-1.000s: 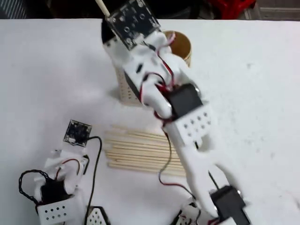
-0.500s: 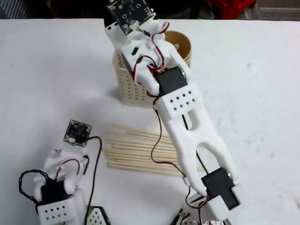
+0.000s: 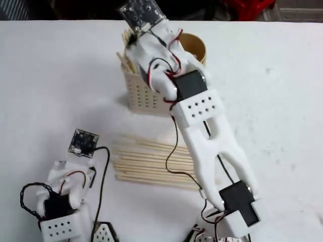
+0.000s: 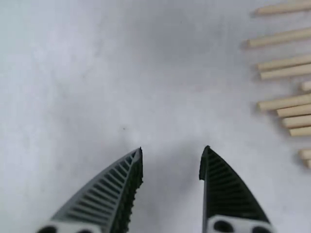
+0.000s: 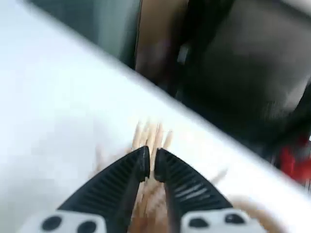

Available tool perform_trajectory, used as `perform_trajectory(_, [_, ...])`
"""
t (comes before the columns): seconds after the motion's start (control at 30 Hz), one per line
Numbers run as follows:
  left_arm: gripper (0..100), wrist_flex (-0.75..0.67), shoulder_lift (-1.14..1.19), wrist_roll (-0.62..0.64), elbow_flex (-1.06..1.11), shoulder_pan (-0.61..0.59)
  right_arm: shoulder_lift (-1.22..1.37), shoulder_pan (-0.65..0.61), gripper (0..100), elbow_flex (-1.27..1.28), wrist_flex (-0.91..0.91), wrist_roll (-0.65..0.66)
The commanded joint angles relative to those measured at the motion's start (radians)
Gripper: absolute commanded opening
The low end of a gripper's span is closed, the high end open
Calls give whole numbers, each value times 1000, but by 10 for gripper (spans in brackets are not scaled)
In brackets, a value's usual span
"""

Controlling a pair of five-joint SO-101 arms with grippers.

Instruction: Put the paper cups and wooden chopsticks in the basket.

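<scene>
Basket (image 3: 144, 96) stands at the far edge of the table (image 3: 262, 101) under the right arm (image 3: 202, 131), with a paper cup (image 3: 194, 45) inside it and loose wooden chopsticks (image 3: 151, 164) lying nearer. The left gripper (image 4: 171, 153) gapes wide over bare table, beside the chopstick ends. The right gripper (image 5: 150, 156) is nearly shut and empty.

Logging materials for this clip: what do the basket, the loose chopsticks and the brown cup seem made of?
Basket: cream, matte, probably moulded plastic, judging by its regular grid of holes.
Chopsticks: pale, unfinished-looking wood with blunt cut ends.
Cup: tan, matte, thin-rimmed, likely paper.
</scene>
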Motion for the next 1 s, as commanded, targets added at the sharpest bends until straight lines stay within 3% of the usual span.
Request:
perform_trajectory(0.0, [199, -28, -7, -11, -2, -13, -110, 22, 16, -48, 292, 9])
perform_trajectory(0.1, [199, -91, -7, -23, -2, -35, -171, 27, 15, -44, 470, 6])
perform_trajectory(0.23, [199, -129, -7, -189, -31, -88, -302, 88, 15, 107, 550, 6])
perform_trajectory(0.47, [199, 17, 1, -272, -293, -130, -633, 278, 15, 724, 386, 17])
perform_trajectory(0.6, [201, 129, 68, -307, -512, -127, -805, 355, 15, 1048, 314, 158])
perform_trajectory(0.73, [203, 170, 312, -324, -730, -117, -954, 430, 15, 1286, 271, 258])
perform_trajectory(0.83, [203, 238, 541, -325, -899, -18, -1056, 495, 15, 1407, 257, 293])
perform_trajectory(0.97, [202, 353, 805, -318, -1068, 226, -1168, 584, 15, 1554, 186, 318])
